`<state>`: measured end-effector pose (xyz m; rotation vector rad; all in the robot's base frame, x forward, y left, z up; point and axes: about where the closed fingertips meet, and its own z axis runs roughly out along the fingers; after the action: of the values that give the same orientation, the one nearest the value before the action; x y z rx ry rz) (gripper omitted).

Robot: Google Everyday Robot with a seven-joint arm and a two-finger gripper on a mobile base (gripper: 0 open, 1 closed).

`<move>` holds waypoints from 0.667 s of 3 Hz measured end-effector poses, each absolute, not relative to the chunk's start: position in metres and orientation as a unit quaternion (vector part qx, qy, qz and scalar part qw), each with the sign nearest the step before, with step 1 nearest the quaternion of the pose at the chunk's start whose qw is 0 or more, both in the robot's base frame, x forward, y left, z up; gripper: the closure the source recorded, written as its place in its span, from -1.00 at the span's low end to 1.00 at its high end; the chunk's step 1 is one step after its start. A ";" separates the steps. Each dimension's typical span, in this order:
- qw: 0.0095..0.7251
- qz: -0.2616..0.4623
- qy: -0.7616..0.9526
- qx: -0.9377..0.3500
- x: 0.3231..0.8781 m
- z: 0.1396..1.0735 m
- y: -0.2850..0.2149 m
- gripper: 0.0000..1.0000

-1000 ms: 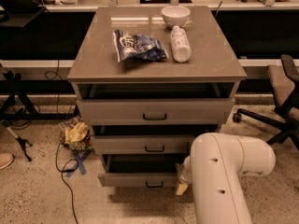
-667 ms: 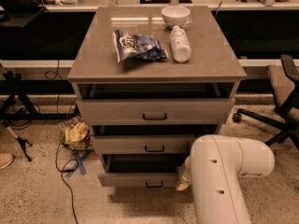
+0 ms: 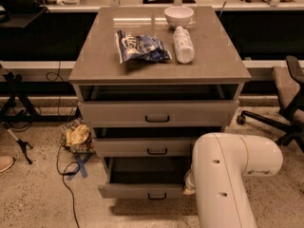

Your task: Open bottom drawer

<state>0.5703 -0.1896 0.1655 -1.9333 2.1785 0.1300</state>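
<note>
Slightly nearer the camera than a second ago, the bottom drawer (image 3: 142,190) stands pulled out at the foot of the cabinet. Its front is well forward of the two above and its dark inside shows — open in good part, I judge, though perhaps not to its stop. Its small bar handle (image 3: 156,196) at the centre of the front is bare, so the pull does not come from there. The gripper (image 3: 188,184) sits at the drawer's right end, almost wholly hidden behind the white arm (image 3: 228,175) that bends down at near right; whether it is wide, narrow or holding the drawer's edge I cannot tell. Its place suggests a pull from the drawer's side or corner. The middle drawer (image 3: 142,147) and top drawer (image 3: 156,113) each stand a little ajar. On the cabinet top (image 3: 95,63) lie a chip bag (image 3: 140,46), a white bottle (image 3: 183,44) on its side and, at the far edge, a white bowl (image 3: 178,16) — all apart from the work below. A crumpled wrapper (image 3: 78,137) lies on the floor at left.
</note>
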 end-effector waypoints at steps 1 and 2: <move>0.113 0.044 0.742 -0.659 0.570 0.165 -0.190 1.00; 0.112 0.046 0.742 -0.659 0.569 0.164 -0.189 0.69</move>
<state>0.5687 -0.1889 0.1640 -1.9348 2.1794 0.1338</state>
